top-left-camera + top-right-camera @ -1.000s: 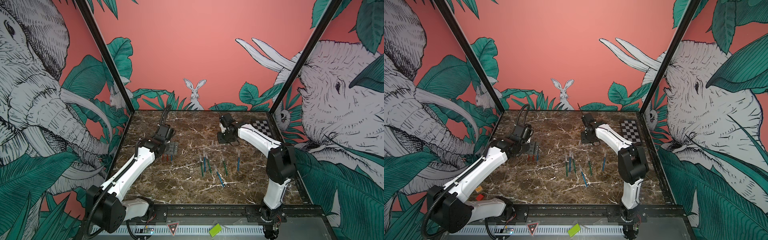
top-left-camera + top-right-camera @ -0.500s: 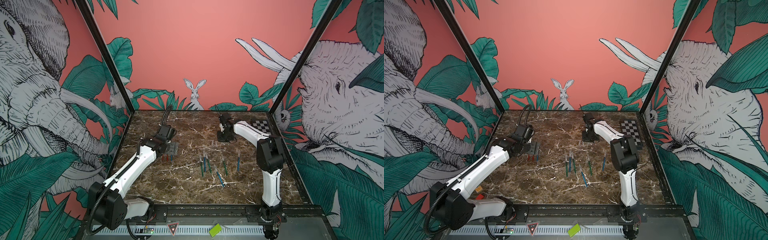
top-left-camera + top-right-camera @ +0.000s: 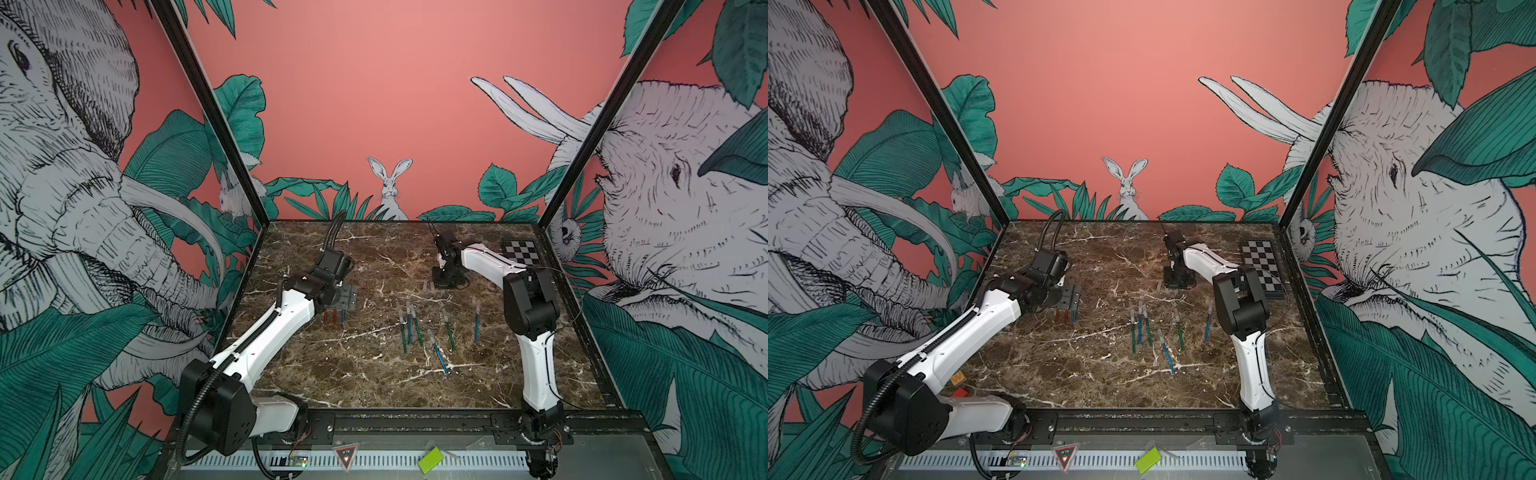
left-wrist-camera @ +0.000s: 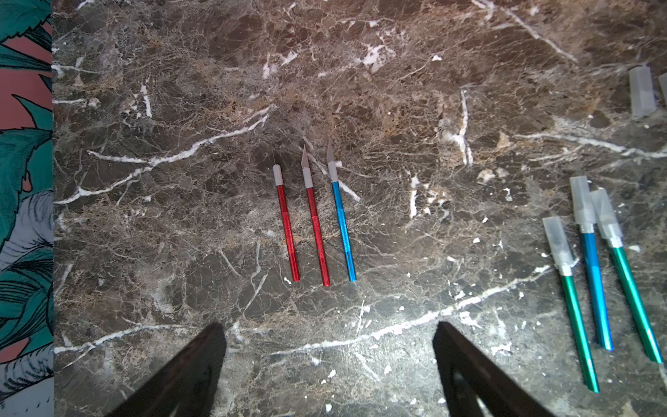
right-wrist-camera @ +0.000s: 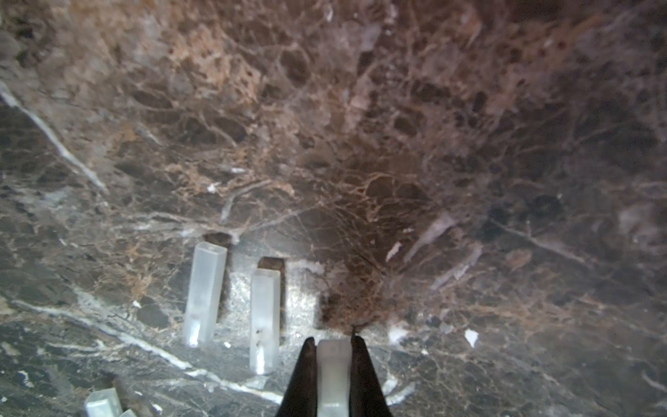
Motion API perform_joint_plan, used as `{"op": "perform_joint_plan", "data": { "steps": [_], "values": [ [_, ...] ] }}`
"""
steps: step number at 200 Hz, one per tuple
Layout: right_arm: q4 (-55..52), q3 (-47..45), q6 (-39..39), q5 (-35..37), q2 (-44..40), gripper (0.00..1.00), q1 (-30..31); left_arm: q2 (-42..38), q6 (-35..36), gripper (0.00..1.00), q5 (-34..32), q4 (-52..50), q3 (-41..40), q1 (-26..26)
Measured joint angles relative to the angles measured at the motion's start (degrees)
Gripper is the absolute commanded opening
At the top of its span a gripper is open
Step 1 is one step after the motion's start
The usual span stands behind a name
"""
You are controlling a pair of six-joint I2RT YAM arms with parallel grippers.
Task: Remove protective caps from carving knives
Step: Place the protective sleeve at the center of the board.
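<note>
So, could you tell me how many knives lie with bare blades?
3, side by side by the left pincer: the outer red knife, the middle red knife, the blue knife. None seems hidden.

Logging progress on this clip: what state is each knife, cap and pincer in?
Two red-handled thin carving knives: uncapped.
Blue-handled thin knife beside them: uncapped.
Six green and blue knives: capped.
Two loose translucent plastic caps: lying on marble tabletop.
Left pincer: open, empty.
Right pincer: shut on third translucent cap.
</note>
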Motion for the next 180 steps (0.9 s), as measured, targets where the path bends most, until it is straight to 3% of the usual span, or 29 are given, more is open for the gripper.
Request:
{"op": "perform_joint_plan", "data": {
  "steps": [66, 94, 118, 180],
  "values": [
    [-0.02, 1.01, 1.07, -0.42, 1.18, 0.0, -0.02, 0.98, 0.07, 0.92, 0.0, 0.0, 0.04, 0.0],
    [0.0, 0.94, 1.2, -0.44, 1.27, 0.14, -0.02, 1.11, 0.07, 0.91, 0.02, 0.0, 0.04, 0.0],
    [-0.02, 0.92, 1.16, -0.44, 1.4, 0.19, -0.02, 1.14, 0.09, 0.91, 0.02, 0.0, 0.04, 0.0],
    [0.02, 0.9, 1.27, -0.46, 1.49, 0.17, -0.02, 1.14, 0.35, 0.91, 0.04, 0.0, 0.04, 0.0]
  ]
}}
